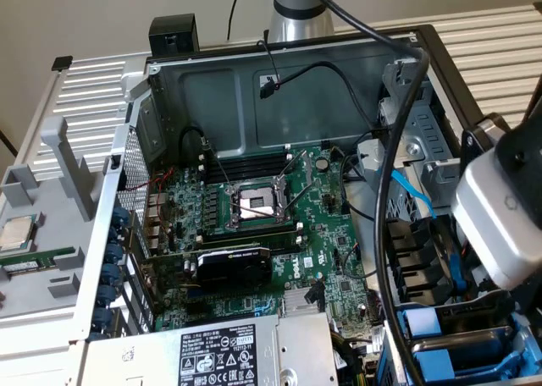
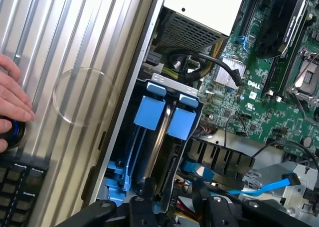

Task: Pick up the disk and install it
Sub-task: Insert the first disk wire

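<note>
The disk (image 2: pixel 168 137) stands on edge in the drive bay (image 2: pixel 124 137) at the case's corner. Its thin silver metal edge runs between two blue carrier tabs (image 2: pixel 149 112); its label is hidden. My gripper (image 2: pixel 174 203) hovers just off the bay's open end, in line with that metal edge. Its black fingers (image 2: pixel 148 197) stand apart on either side of the edge without pinching it. In the exterior view the arm's white wrist housing (image 1: pixel 500 225) hangs over the same blue carriers (image 1: pixel 440 339) at the lower right.
The open case holds the green motherboard (image 1: pixel 279 234), a black graphics card (image 1: pixel 233 263) and the grey power-supply box (image 1: pixel 229 352). Black cables and a blue data cable (image 2: pixel 271 187) run beside the bay. A hand (image 2: pixel 11 100) rests on a knob by a keyboard. A CPU chip (image 1: pixel 17 231) lies outside.
</note>
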Controlling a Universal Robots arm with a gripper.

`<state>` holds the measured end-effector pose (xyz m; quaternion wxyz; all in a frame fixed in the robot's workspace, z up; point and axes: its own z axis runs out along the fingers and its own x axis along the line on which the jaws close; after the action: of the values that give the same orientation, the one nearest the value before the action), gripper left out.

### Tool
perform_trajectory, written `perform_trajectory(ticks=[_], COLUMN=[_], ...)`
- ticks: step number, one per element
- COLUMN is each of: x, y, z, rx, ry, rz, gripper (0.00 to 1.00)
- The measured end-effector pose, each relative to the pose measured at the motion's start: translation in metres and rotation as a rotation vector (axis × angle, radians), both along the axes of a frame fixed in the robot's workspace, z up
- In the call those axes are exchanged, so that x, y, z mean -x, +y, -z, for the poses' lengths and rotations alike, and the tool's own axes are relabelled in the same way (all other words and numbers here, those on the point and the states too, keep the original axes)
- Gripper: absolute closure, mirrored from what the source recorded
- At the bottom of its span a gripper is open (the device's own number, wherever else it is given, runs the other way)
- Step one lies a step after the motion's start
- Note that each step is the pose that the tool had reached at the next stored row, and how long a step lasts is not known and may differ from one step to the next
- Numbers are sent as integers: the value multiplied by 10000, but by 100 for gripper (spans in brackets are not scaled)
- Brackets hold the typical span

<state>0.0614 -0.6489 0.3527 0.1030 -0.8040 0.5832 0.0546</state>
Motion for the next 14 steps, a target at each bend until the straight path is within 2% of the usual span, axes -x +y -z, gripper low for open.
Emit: perform_trajectory(ticks=[3,6,9,11,12,14], x=[1,6,21,36,46,67], y=[-19,-29,-31,-32,-32,-32], z=[13,23,29,31,32,33], rx=[-148,-213,-229,-262,-289,-380], ry=[0,0,0,-1,-1,0], rz=[38,91,172,212,222,232], gripper=[57,57,57,57,57,57])
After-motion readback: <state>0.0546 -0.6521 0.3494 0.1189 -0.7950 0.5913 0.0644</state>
